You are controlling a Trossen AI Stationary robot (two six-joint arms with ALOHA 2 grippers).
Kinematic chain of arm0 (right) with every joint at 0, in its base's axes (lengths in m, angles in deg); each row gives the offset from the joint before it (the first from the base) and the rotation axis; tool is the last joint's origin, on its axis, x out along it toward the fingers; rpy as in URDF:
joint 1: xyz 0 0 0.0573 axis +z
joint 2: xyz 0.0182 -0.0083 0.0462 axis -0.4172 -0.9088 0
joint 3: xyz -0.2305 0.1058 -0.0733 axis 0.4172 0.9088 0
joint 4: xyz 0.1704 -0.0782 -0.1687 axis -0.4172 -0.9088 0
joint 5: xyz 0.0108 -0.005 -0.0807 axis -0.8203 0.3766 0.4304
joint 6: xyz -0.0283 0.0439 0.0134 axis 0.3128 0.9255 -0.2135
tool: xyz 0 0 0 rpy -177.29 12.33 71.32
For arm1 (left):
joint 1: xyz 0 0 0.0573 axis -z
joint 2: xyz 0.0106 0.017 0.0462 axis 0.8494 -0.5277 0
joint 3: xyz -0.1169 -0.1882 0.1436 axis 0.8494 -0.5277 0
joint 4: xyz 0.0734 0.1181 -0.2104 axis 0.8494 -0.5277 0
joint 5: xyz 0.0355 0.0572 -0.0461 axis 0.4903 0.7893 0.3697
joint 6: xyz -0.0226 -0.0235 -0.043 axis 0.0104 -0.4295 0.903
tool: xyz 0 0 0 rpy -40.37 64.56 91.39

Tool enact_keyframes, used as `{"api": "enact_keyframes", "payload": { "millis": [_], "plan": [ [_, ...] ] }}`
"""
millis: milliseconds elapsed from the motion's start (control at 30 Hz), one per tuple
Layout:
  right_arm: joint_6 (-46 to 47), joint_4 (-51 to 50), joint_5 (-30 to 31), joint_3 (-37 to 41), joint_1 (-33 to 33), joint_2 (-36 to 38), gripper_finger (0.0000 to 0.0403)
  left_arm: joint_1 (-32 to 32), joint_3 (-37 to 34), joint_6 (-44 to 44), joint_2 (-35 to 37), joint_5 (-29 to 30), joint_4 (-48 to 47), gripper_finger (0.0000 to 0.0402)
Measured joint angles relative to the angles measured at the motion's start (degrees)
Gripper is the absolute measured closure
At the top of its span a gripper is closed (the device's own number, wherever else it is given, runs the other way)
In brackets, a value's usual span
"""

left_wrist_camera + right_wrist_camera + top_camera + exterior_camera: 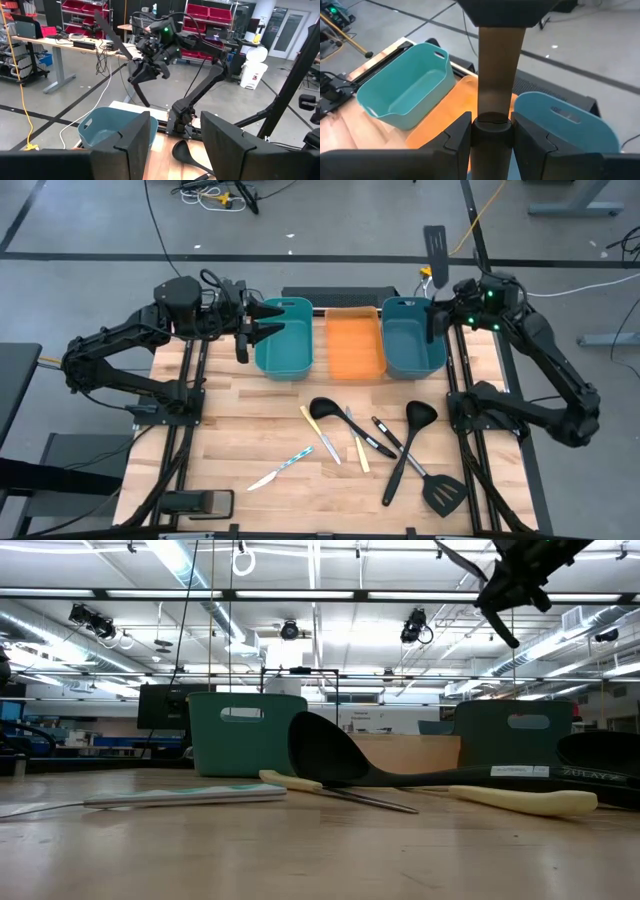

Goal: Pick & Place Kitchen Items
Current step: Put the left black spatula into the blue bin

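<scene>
Over at the back of the worktop (250, 410), the right pincer (434, 320) is closed on the handle of a black spatula (436, 244), holding it up above the right teal bin (412, 338) with the blade pointing away past the table's far edge; the right wrist view shows both fingers (455, 131) clamped tight on the handle with the bins and the orange tray (354, 345) below. The left pincer (246, 330) hovers beside the left teal bin (283, 338), and in its wrist view the fingers (130, 140) stand apart with nothing between them, so it looks open and empty. Progress-wise, it seems pretty early: both bins look empty from above and so does the tray. Everything else sits out front on the wood, well apart from the bins: a light-blue handled knife (280, 468) nearest the front left, a pale yellow handled knife (320, 433), another small yellow one (361, 453), a black spoon (326, 409), a black ladle (405, 445) and a second black spatula (432, 483) at the front right. So one utensil is in the air about to go in, probably the right bin, and six are left to pick up.
</scene>
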Motion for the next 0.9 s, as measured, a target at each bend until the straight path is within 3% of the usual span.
{"api": "enact_keyframes", "payload": {
  "millis": [200, 533, 900],
  "plan": [
    [-1.77, -0.2, -6.31, 0.0, -4.46, -2.03, 0.0282, 0.0, 0.0, 0.0, 0.0, 0.05, 0.0, 0.0221],
    [-2.64, -5.73, -6.82, 0.09, -6.16, -1.9, 0.0282, 0.0, 0.0, -0.02, 0.0, 0.22, 0.0, 0.0221],
    [1.86, -11.26, -11.62, 9.12, -6.14, 1.14, 0.0282, 0.0, 0.0, -0.2, -0.02, 1.29, -0.02, 0.0221]
  ]
}}
